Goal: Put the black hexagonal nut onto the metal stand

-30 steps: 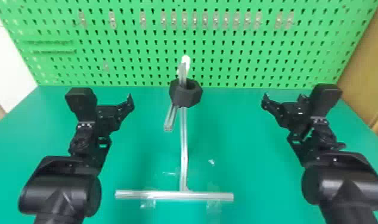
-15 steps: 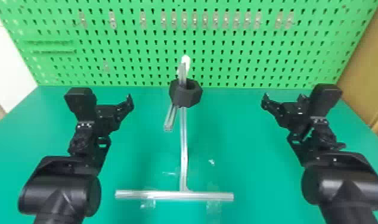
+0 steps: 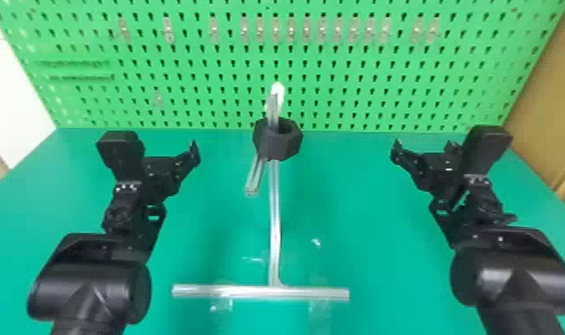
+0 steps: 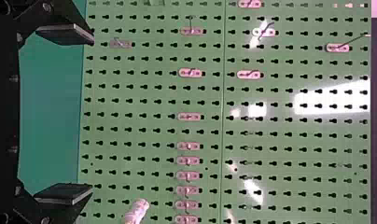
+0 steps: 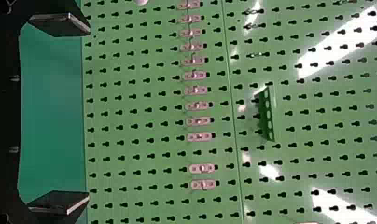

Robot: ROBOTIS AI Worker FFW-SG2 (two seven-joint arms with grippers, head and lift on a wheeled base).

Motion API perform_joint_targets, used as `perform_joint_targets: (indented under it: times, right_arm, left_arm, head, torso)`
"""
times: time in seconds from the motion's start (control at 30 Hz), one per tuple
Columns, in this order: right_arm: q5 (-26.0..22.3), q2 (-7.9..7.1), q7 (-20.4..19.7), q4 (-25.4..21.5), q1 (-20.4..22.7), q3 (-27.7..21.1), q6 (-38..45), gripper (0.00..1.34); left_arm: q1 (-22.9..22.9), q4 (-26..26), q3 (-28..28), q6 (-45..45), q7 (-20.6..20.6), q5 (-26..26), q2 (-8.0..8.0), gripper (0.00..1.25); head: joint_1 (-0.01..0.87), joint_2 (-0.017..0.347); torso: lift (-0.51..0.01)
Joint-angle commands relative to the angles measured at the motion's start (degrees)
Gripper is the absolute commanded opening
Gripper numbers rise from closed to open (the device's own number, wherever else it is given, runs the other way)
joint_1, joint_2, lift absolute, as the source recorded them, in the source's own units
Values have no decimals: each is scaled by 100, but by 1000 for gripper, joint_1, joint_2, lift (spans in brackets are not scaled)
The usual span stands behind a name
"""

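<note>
Green pegboard (image 3: 362,75) stands behind a teal tabletop (image 3: 384,271). On the tabletop, the metal stand (image 3: 275,222) carries the black hexagonal nut (image 3: 277,147) (fitted around its bar (image 3: 273,107)). Left gripper (image 3: 196,152) and right gripper (image 3: 396,150) flank the stand, well apart from the nut, each with its fingers spread open

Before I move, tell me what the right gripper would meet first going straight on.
Most likely the green pegboard, straight ahead of the right gripper; how far off is unclear.
</note>
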Motion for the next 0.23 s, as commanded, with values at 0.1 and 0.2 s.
perform_joint_targets:
  times: [0.1,0.2]
  right_arm:
    - [-9,4,1,0,0,-8,0,1269]
    - [-9,4,1,0,0,0,0,1269]
  left_arm:
    - [0,0,-1,0,0,0,0,1092]
    - [0,0,-1,0,0,0,0,1092]
  head:
    - [693,81]
    - [693,81]
  torso:
    - [-1]
    - [-1]
